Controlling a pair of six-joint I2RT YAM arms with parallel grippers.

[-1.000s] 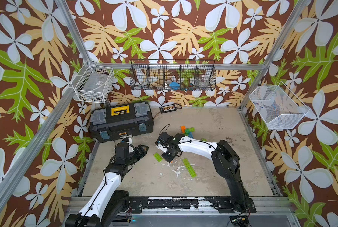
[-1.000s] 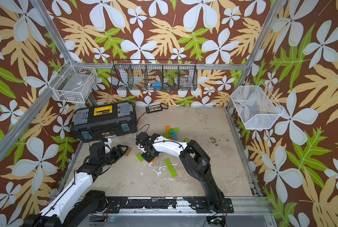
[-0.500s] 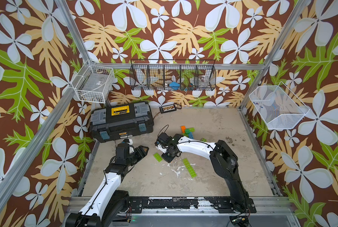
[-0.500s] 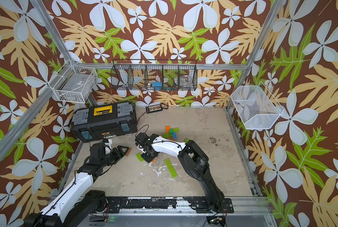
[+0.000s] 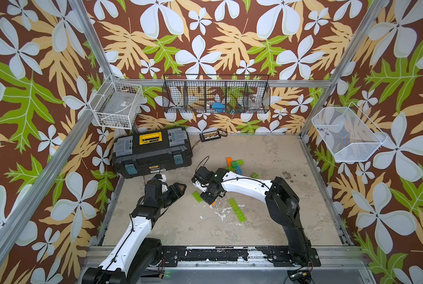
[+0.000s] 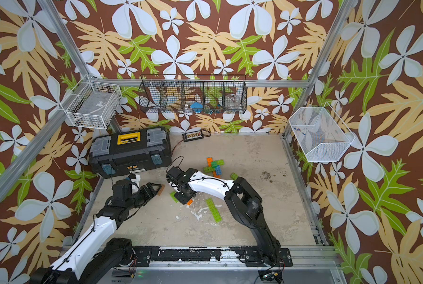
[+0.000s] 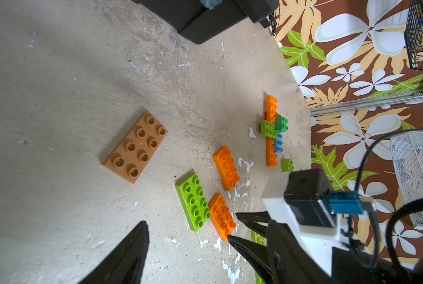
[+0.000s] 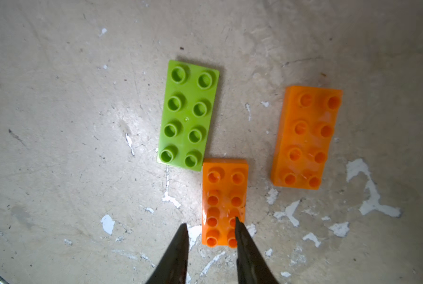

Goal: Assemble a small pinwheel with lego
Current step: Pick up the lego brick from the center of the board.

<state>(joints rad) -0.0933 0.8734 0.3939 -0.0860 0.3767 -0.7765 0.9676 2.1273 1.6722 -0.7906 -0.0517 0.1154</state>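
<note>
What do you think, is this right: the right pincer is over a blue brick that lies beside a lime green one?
Not quite. The brick under the right pincer is orange, not blue, as the right wrist view shows. It does lie beside the lime green brick.

This is a robot test cell in a lab. Silver aluminium frame beams (image 5: pixel 299 83) box in a scuffed, paint-flecked beige desk (image 5: pixel 267 221). The walls are brown printed backdrop sheets with white flowers and green leaves (image 5: pixel 205 37). Two white-and-black robot arms (image 5: pixel 136 228) are mounted on a black rail (image 5: pixel 218 254) at the desk's front edge. White wire baskets (image 5: pixel 117 105) and a long black wire basket (image 5: pixel 215 97) hang on the walls, and a black plastic toolbox with a yellow handle (image 5: pixel 151 152) sits on the desk.
</note>
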